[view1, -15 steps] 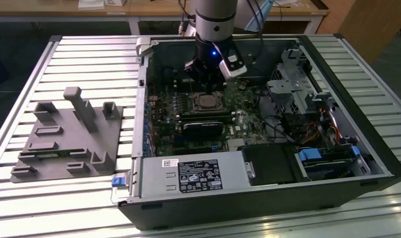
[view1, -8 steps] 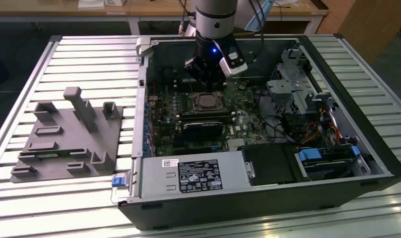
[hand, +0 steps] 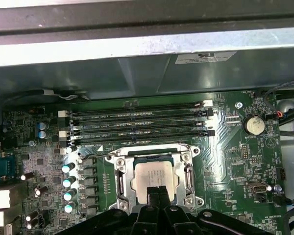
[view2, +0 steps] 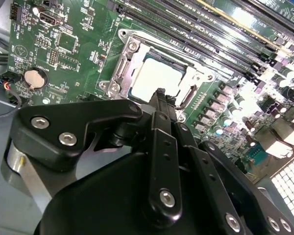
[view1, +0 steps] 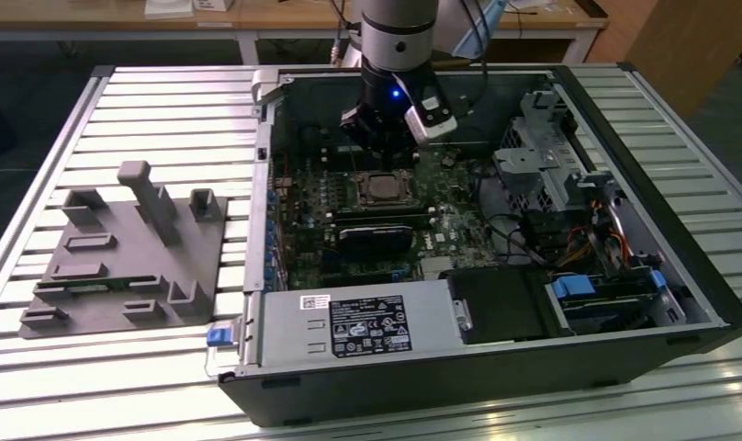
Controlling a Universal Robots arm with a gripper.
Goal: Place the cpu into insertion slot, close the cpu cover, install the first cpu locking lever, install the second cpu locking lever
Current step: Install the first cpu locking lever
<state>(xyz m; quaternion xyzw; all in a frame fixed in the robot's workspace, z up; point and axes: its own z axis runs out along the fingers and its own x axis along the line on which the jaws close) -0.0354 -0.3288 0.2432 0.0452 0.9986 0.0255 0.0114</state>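
Your claw (hand: 159, 193), pinched shut and empty, sits at the cpu (hand: 154, 176), seated beneath the lowered cpu cover (hand: 188, 177); lever locking unclear.

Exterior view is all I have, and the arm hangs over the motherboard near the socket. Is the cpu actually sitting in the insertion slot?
Observer: Yes. In both wrist views the cpu lies flat in the insertion slot, pale top up.
Operator: And the cpu cover?
Observer: The cpu cover is down flat around the cpu, its window framing the pale top.
Operator: Where is the gripper?
Observer: The gripper is shut, with its tip over the cpu. I cannot tell whether it touches.
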